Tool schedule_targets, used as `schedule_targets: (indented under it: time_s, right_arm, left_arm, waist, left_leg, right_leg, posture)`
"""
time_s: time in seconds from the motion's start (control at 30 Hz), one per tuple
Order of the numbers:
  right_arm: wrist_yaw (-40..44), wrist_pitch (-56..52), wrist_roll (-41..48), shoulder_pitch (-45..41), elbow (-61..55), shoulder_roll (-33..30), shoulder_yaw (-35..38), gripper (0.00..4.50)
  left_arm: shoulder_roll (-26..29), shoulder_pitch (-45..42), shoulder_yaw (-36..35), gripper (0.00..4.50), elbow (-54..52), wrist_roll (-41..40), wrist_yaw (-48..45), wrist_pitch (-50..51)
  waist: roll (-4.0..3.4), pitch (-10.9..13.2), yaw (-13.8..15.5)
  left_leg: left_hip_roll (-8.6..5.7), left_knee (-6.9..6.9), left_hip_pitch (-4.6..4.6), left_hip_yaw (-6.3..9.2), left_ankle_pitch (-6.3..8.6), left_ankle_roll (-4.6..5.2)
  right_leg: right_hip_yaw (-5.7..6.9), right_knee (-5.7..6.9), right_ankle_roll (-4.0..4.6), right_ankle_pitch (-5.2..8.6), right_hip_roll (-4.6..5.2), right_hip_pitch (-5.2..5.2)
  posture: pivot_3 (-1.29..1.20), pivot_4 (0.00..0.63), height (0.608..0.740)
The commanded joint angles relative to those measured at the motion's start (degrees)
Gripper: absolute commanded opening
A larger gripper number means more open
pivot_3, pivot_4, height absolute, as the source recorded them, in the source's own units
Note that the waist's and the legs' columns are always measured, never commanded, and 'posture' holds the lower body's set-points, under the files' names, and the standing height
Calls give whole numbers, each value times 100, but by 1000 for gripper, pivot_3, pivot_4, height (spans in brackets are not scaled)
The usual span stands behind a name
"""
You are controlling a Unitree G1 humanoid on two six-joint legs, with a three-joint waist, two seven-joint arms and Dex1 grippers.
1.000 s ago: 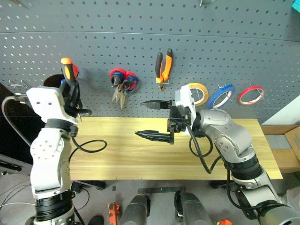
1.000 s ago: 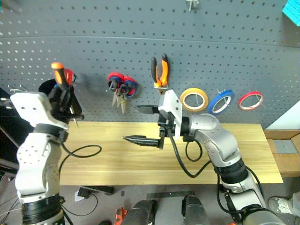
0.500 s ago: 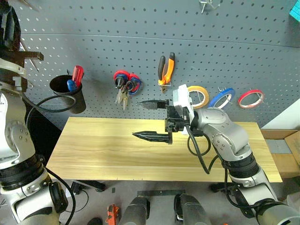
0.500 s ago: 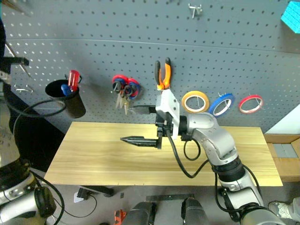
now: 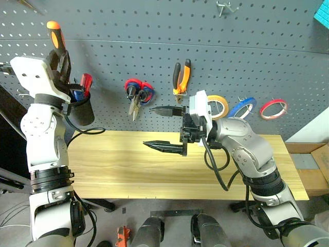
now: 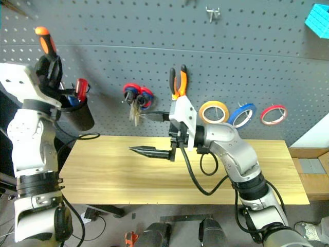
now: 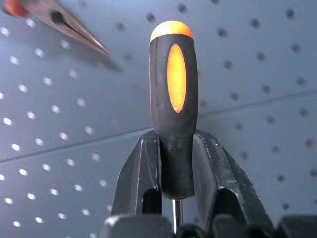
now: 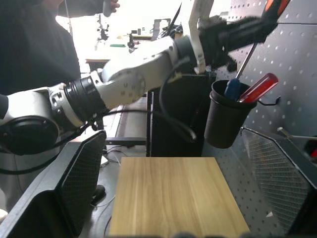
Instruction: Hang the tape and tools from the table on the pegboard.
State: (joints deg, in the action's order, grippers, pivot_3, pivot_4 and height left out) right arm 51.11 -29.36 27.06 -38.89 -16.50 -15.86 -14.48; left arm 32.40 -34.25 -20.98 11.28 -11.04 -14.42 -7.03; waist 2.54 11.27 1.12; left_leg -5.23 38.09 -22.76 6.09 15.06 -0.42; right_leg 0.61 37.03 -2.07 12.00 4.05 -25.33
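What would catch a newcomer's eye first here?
The left tool, raised near the pegboard, clamps an orange-and-black screwdriver just above the black cup. The right tool hangs wide open over the table, below the hung pliers.

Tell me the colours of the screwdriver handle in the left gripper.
Black with orange inlay and cap on the screwdriver; clearest in the left wrist view.

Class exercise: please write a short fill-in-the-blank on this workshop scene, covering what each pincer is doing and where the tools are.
1. The left pincer is shut on the ____ by its black-and-orange handle.
2. The right pincer is ____ and holds nothing.
3. The pliers hang on the ____.
4. The cup holds a ____-handled screwdriver.

Missing words: screwdriver; open; pegboard; red
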Motion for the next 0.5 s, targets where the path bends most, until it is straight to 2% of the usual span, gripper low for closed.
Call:
schedule_targets:
  time_s: [0.03, 0.13, 0.3, 0.4, 0.5]
  right_arm:
    - [-105, 2, 66, -33, -265, 8, 104, 4500]
    - [-166, 2, 70, -61, -253, 27, 102, 4500]
    - [-181, 2, 93, -71, -227, 34, 94, 4500]
    - [-141, 49, 50, -94, -149, 35, 53, 4500]
    - [-110, 71, 48, -130, -95, 53, 53, 4500]
  left_arm:
    - [-26, -11, -86, 531, 139, 107, 86, -682]
    - [-61, 90, -84, 531, 158, 120, 121, -801]
    - [8, 590, -112, 531, -707, -699, -246, 637]
    - [125, 793, -169, 1515, -959, -834, -391, 905]
    - [166, 868, -257, 2553, -1102, -661, -152, 955]
  waist:
    - [1, -1, -1]
    - [3, -6, 0]
    - [3, -10, -29]
    - [6, -12, -39]
    - [7, -22, -29]
  left_leg:
    - [0, 0, 0, 0, 0, 0]
    - [-1, 3, 0, 0, 0, 1]
    - [0, 3, 1, -1, 0, 1]
    - [0, 6, 1, 1, 0, 2]
    - [-1, 8, 3, 1, 0, 2]
  right_leg:
    - [0, 0, 0, 0, 0, 0]
    - [0, 1, 1, -1, 0, 2]
    - [-2, 5, 1, -1, 1, 1]
    - [-1, 7, 1, -1, 0, 2]
    - [-1, 8, 2, -1, 0, 4]
  posture:
    - [47, 118, 740]
    - [45, 117, 740]
    - [54, 112, 740]
    - [63, 110, 740]
    - [69, 113, 740]
